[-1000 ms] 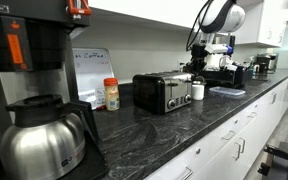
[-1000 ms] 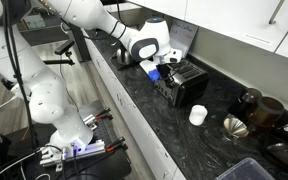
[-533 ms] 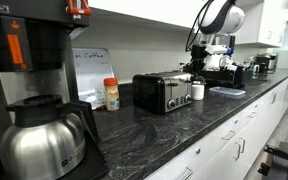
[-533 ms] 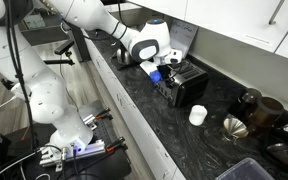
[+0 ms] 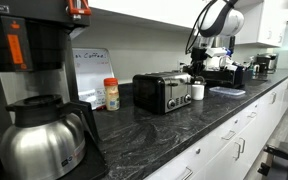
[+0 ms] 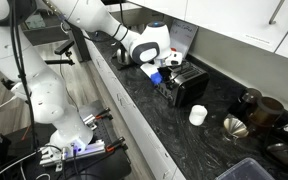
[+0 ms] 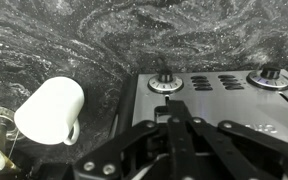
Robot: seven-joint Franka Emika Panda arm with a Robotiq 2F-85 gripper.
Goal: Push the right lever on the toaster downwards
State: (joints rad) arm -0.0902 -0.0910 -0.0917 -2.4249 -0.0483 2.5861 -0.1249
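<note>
Wrist view: my pincer (image 7: 174, 130) narrow, tips together (nothing held), hanging over toaster (image 7: 224, 100) ctrl end; white mug (image 7: 49, 108) just beside toaster on desk (image 7: 84, 40).

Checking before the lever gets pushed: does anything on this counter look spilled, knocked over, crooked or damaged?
Nothing stands out. The toaster sits flat on the dark counter, the white mug stands beside it untipped, and no spill shows. The gripper hangs over the toaster's end.
</note>
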